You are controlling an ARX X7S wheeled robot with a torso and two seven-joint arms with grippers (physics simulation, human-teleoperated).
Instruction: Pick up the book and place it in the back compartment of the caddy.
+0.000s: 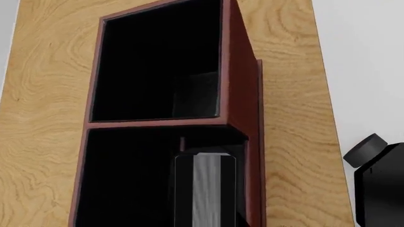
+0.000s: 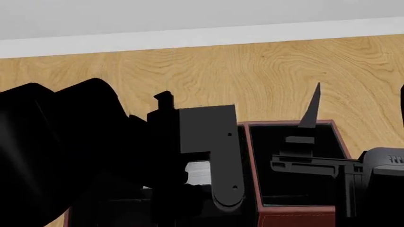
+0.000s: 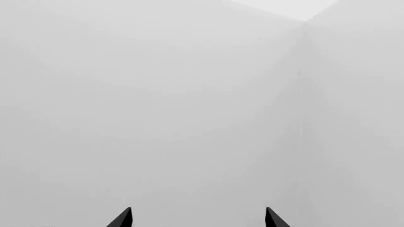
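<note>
Pale grey wall fills the right wrist view, with a lighter patch at one corner, and the two dark fingertips of the right gripper [image 3: 198, 218] stand spread well apart against it with nothing between them. From the head view that same gripper [image 2: 313, 106] sits above the caddy's right side, one pointed finger tilted upward over the wood.

Wood-grain table [image 2: 252, 71] runs back to a white wall in the head view, and the left wrist view shows the same light planks on both sides of the caddy [image 1: 243, 85].

Seen from the left wrist, the left gripper's dark fingertips just show at the bottom edge, closed on the book. Just below that camera the book [image 1: 205, 189] stands on edge, its pale page edges facing up between thin black covers, inside a black-lined section of the caddy close against the reddish side wall. Whether this is the back compartment I cannot tell. A reddish cross divider [image 1: 158, 123] separates that section from a larger black-lined section beyond it, where only a dim grey reflection shows.

Beside the table edge a black robot part with a round cap [image 1: 375, 179] shows in the left wrist view.

In the head view the left arm [image 2: 94, 151] covers most of the caddy's left half; a pale strip that may be the book [image 2: 197, 172] peeks out beneath it.
</note>
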